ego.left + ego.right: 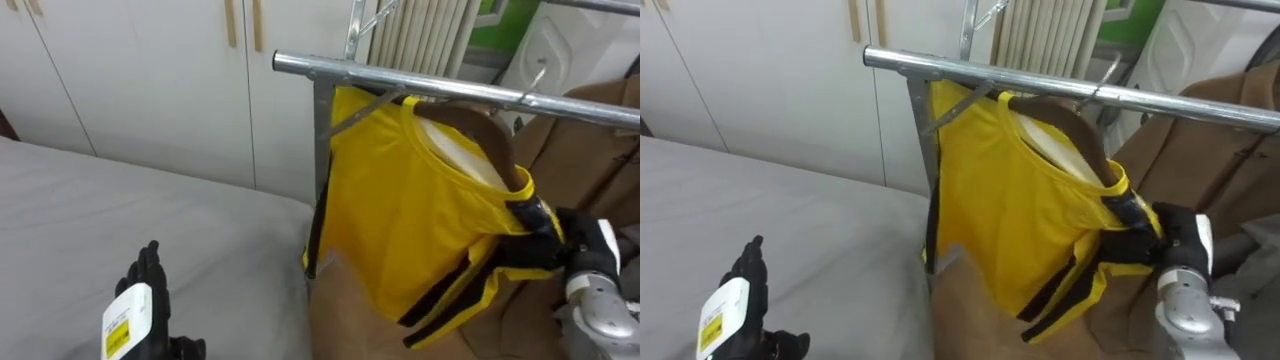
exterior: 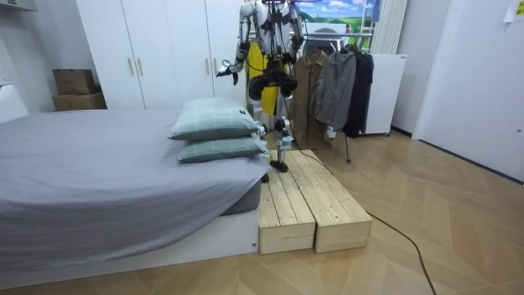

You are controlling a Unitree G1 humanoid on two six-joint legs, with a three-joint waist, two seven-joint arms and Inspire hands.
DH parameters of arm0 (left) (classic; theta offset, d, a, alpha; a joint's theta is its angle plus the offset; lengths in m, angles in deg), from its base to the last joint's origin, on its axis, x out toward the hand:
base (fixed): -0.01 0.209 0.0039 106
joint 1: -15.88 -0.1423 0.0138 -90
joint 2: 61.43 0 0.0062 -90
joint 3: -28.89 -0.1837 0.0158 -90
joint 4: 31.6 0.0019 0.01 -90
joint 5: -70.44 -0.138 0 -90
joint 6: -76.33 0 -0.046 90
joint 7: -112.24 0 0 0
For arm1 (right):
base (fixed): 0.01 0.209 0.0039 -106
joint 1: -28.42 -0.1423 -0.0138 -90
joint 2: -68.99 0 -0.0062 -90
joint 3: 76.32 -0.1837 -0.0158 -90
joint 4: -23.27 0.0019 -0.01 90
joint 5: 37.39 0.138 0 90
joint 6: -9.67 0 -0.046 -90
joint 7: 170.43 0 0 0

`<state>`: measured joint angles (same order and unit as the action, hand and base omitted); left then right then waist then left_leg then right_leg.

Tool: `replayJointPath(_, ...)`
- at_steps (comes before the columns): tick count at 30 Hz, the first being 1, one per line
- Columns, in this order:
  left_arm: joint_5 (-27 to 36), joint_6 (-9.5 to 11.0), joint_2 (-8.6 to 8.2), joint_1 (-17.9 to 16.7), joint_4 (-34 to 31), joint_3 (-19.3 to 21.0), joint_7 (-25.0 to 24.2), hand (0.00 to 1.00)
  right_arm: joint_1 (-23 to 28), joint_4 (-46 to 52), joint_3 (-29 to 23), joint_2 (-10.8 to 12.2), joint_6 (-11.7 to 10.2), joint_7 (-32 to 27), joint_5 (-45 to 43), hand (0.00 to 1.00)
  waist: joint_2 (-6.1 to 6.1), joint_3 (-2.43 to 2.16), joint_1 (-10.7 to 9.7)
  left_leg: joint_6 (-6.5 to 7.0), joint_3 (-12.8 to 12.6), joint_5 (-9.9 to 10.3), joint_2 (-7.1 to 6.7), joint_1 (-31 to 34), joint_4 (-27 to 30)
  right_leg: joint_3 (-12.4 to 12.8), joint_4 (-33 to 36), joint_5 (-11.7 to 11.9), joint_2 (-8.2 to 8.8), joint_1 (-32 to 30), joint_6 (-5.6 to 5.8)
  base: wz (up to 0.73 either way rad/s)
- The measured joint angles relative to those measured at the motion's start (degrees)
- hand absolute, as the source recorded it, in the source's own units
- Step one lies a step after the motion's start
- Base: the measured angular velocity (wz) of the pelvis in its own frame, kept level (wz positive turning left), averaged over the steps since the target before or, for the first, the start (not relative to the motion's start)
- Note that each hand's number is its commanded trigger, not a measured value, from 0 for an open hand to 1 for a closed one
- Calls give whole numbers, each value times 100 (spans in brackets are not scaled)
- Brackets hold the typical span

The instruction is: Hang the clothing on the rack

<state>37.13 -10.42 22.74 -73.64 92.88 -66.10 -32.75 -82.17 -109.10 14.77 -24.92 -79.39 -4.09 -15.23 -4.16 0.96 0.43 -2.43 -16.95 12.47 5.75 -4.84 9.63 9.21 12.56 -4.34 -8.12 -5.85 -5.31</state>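
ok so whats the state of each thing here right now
yellow shirt: hung on the rail, pulled sideways at its black-trimmed edge
rail: carrying clothes
brown coat: hanging on the rail
right robot hand: shut on the yellow shirt's edge
left robot hand: open, holding nothing, above the bed
bed: covered by a grey sheet
wardrobe doors: closed

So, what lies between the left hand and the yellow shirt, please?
Grey bed sheet, then the rack's post beside the yellow shirt; left eye view.
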Motion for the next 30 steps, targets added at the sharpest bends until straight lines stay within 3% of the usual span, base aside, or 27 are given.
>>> replayJointPath(12, -9, -232, 5, 6, -91, 327, -431, 0, -294, -1284, -78, -28, 297, 1225, 1620, 100, 37, -7, -5, -10, 63, -6, -5, 39, -8, -15, -30, -2, 2, -21, -4, 0)
replayJointPath(23, -5, -409, 23, -3, -495, 361, -697, 0, -524, -1812, -70, -105, 621, 1939, 1833, 100, 46, -19, -8, -13, 212, -9, -15, 108, -6, -138, -80, -2, 35, -23, -5, 6)
replayJointPath(30, -12, -480, 101, -8, -721, 362, -826, 0, -544, -2065, -68, -190, 669, 2089, 1789, 100, 7, -36, -13, -13, 238, -9, -27, 116, -7, -159, -94, -4, 50, -18, -6, 0)
